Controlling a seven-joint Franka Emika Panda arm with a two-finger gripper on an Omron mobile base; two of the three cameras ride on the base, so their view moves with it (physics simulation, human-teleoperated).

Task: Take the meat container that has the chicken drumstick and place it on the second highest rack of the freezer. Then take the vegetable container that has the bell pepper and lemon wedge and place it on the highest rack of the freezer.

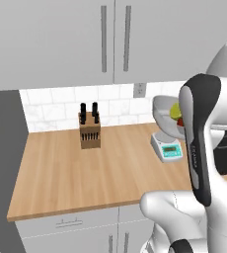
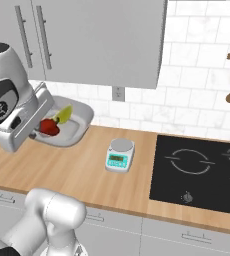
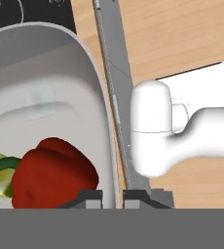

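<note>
Bright, even rendered light, soft faint shadows, no glare, sharp throughout.

knife block (image 1: 90, 130), kitchen scale (image 2: 120, 155), stovetop (image 2: 197, 172)

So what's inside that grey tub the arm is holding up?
Inside the grey tub lie a red bell pepper and a lemon wedge. The tub floor under them is bare.
</note>
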